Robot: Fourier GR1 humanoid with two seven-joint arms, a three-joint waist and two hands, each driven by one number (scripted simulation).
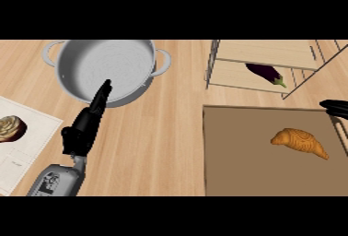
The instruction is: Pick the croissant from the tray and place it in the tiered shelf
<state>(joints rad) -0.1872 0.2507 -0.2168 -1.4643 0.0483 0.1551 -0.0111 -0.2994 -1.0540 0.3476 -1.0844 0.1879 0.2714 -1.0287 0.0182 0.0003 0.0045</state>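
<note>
Risks first. The croissant lies on the brown tray, below and to the inside of the right hand, near it but not touching. Only a small dark part of that hand shows at the view's right edge, just above the tray's top right corner; whether its fingers are spread or curled cannot be told from here.

Likely failure 1: the croissant tapers toward its lower right tip, so a grasp landing on the narrow end may let it pivot or slide out. A grasp across the thick middle looks safer.

Likely failure 2: the tiered shelf stands beyond the hand, its wire posts close together, and an eggplant already lies on the lower board. A carried croissant could catch on a post or push the eggplant if it is set down on the same spot.

Likely failure 3: the tray's raised right rim sits directly under the hand and could be struck on descent.

Pose. The left hand shows at the view's left, forearm rising from the lower edge, fingers straight and together, holding nothing; their tips overlap the rim of the grey pot in the view, and contact cannot be confirmed. It appears to be resting. A plate or mat with a pastry lies further to its outside.
</note>
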